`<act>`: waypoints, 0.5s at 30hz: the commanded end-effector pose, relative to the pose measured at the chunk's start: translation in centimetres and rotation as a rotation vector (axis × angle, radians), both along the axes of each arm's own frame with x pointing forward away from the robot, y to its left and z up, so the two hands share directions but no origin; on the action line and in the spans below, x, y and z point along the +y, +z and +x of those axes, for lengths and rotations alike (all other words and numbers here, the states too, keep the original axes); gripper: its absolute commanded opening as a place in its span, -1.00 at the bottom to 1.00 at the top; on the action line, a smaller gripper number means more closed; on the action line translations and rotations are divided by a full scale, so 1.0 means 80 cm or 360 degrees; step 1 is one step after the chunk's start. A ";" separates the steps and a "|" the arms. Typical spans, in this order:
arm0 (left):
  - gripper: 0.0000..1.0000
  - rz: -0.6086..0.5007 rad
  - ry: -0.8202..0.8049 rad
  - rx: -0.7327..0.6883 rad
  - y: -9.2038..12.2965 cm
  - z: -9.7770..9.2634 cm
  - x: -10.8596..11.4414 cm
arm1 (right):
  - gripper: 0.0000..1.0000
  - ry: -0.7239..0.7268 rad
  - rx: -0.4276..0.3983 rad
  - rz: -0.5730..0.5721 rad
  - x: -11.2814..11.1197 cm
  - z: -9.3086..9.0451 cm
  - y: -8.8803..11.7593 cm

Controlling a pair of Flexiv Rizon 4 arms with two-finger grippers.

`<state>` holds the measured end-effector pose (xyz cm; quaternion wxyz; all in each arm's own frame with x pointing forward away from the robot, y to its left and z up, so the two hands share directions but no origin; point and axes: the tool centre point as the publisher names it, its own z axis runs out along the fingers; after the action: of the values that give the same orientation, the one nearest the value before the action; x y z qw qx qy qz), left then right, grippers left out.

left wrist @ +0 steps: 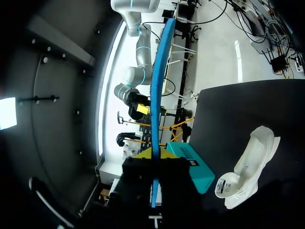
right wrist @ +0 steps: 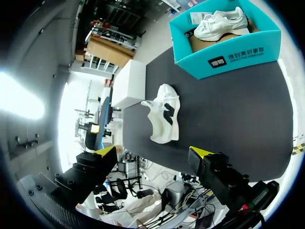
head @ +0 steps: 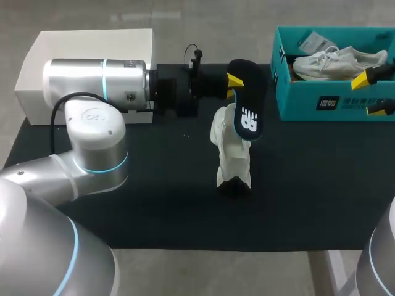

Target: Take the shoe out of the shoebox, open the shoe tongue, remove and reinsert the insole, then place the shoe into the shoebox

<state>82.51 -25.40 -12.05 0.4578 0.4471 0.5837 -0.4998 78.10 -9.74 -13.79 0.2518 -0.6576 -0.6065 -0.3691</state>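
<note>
A white shoe (head: 231,154) lies on the black mat (head: 154,185), mid-table; it also shows in the left wrist view (left wrist: 248,167) and the right wrist view (right wrist: 164,119). My left gripper (head: 234,83) is shut on the dark insole (head: 248,108), holding it in the air above the shoe. In the left wrist view the insole (left wrist: 157,95) runs edge-on as a thin blue strip out from between the yellow tips. The teal shoebox (head: 333,105) stands at the far right with a second white shoe (head: 339,61) inside. My right gripper (head: 372,94) hangs open by the box's right end, empty (right wrist: 152,152).
A white box (head: 86,43) sits at the back left, partly behind my left arm (head: 92,80). The mat's near edge runs along the front of the table. From the right wrist the teal shoebox (right wrist: 224,57) and white box (right wrist: 128,83) lie beyond the shoe.
</note>
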 end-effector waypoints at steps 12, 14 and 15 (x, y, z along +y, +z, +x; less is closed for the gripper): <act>-1.00 0.0125 -0.0008 0.0334 -0.015 -0.007 -0.003 | 1.00 -0.0005 0.0000 -0.0005 0.000 -0.002 0.000; -1.00 0.0122 -0.0029 0.0387 -0.020 -0.014 0.000 | 1.00 -0.0005 0.0000 -0.0005 0.000 -0.002 0.000; -1.00 0.0127 -0.0045 0.0420 -0.021 -0.018 0.002 | 1.00 -0.0005 0.0000 -0.0005 0.000 -0.002 0.000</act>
<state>81.15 -25.74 -13.76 0.3657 0.3999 0.6470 -0.5365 78.09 -9.74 -13.83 0.2515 -0.6575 -0.6067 -0.3693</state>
